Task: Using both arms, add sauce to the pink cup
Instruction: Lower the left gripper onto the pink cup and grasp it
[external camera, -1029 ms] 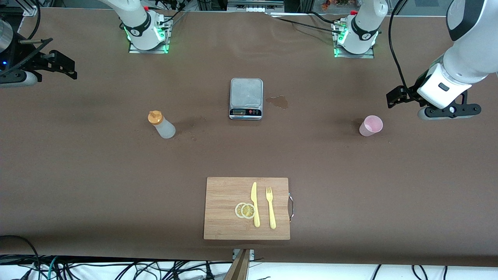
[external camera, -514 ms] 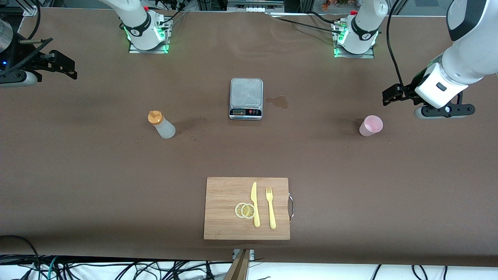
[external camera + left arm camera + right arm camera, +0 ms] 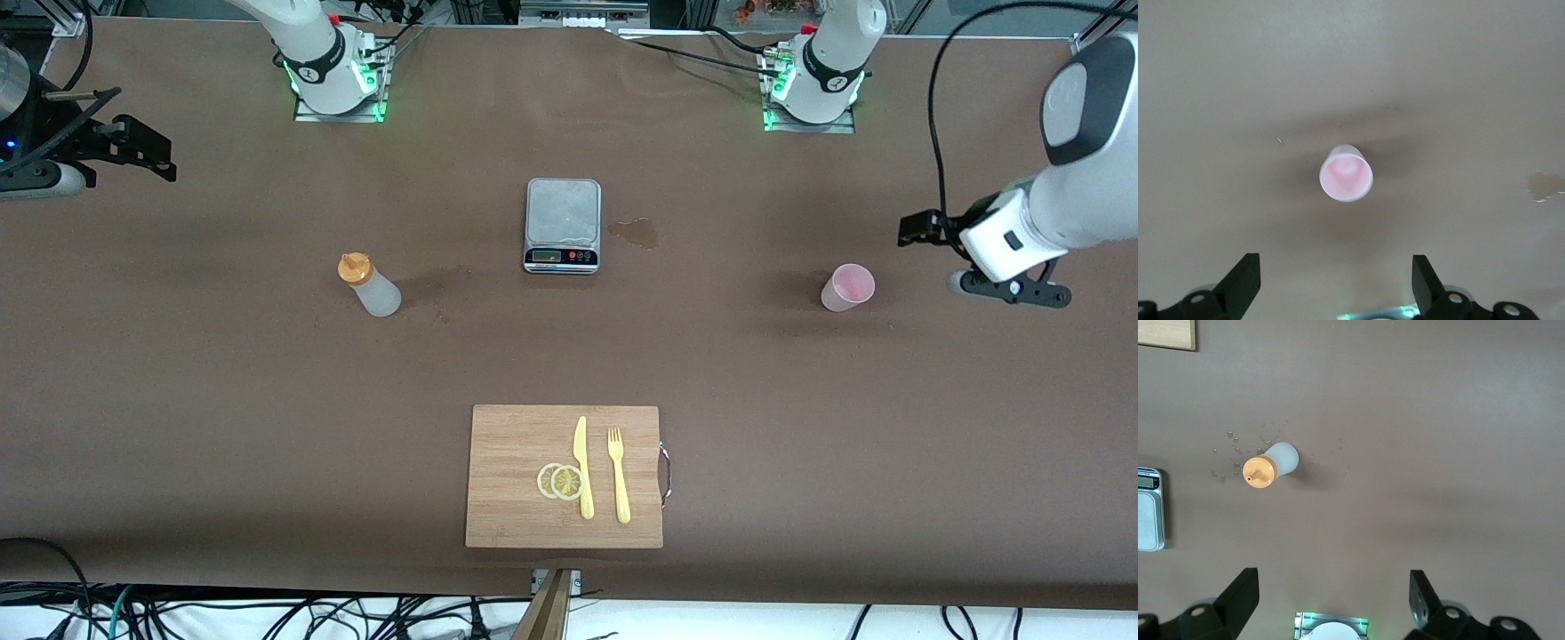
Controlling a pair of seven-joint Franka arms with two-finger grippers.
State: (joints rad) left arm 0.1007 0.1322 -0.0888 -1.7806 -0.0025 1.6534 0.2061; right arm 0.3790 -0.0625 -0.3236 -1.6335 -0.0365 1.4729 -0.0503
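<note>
Pincers open above table, left one lowering

A brown table carries a grey kitchen scale midway between the arm bases, with a wet stain just beside it. The sauce bottle stands toward the right arm's end, the pink cup toward the left arm's. A wooden cutting board lies nearest the front camera.
</note>
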